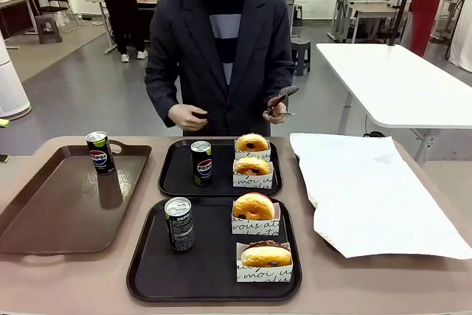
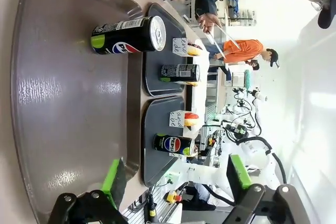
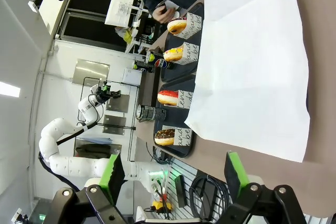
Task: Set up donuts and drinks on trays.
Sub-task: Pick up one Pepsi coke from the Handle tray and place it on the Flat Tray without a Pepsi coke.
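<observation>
Two black trays lie mid-table. The far tray (image 1: 177,171) carries a Pepsi can (image 1: 200,162) and a yellow-glazed and a dark-glazed donut in white sleeves. On the near tray (image 1: 214,265) stand another can (image 1: 179,223), a red-glazed donut (image 1: 253,207) and a chocolate donut (image 1: 265,255). A third can (image 1: 100,152) stands on the brown tray (image 1: 59,204). My left gripper (image 2: 176,177) hangs open above the brown tray (image 2: 63,103), apart from that can (image 2: 128,34). My right gripper (image 3: 172,174) is open over the table's right end, with the donuts (image 3: 168,97) beyond it.
A large white paper sheet (image 1: 369,189) covers the table's right side. The person stands at the far edge holding tongs (image 1: 281,99). The brown tray's handles reach toward the table's back and front edges.
</observation>
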Robot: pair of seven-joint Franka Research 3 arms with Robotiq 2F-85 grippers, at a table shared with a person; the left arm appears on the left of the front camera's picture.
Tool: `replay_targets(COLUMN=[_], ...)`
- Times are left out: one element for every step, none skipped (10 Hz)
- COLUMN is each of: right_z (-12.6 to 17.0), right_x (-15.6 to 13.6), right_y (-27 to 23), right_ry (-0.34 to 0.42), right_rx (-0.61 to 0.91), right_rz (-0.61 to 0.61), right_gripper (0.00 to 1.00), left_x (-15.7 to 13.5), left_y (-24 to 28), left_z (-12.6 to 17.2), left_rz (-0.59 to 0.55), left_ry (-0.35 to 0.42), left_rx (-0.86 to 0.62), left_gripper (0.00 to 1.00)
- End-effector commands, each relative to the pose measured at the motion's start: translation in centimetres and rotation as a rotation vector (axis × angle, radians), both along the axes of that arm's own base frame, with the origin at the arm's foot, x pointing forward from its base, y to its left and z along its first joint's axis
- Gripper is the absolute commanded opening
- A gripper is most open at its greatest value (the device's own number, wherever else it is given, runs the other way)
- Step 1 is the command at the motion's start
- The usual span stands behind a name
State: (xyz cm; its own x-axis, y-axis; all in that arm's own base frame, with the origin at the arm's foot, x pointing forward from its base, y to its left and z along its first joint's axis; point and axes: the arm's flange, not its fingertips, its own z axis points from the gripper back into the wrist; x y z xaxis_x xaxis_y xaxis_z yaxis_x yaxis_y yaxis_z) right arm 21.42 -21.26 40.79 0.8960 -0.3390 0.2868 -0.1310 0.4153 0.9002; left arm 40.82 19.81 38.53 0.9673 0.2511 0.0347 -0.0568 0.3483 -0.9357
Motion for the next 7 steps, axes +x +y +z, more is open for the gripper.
replay_targets(right_z=[0.10,0.10,0.10,0.10,0.10,0.10,0.10], right_x=[0.34,0.34,0.34,0.34,0.34,0.34,0.34], right_y=[0.00,0.00,0.00,0.00,0.00,0.00,0.00], right_ry=[-0.031,-0.031,-0.031,-0.031,-0.031,-0.031,-0.031], right_rx=[0.018,0.018,0.018,0.018,0.018,0.018,0.018], right_rz=[-0.005,-0.005,-0.005,-0.005,-0.005,-0.005,-0.005], right_gripper=[1.00,1.00,1.00,1.00,1.00,1.00,1.00], left_x=[-0.30,-0.30,-0.30,-0.30,-0.30,-0.30,-0.30], left_y=[0.15,0.15,0.15,0.15,0.15,0.15,0.15], left_z=[-0.21,-0.21,-0.21,-0.21,-0.21,-0.21,-0.21], left_rz=[0.007,0.007,0.007,0.007,0.007,0.007,0.007], left_ry=[0.006,0.006,0.006,0.006,0.006,0.006,0.006], left_rx=[0.002,0.002,0.002,0.002,0.002,0.002,0.002], left_gripper=[1.00,1.00,1.00,1.00,1.00,1.00,1.00])
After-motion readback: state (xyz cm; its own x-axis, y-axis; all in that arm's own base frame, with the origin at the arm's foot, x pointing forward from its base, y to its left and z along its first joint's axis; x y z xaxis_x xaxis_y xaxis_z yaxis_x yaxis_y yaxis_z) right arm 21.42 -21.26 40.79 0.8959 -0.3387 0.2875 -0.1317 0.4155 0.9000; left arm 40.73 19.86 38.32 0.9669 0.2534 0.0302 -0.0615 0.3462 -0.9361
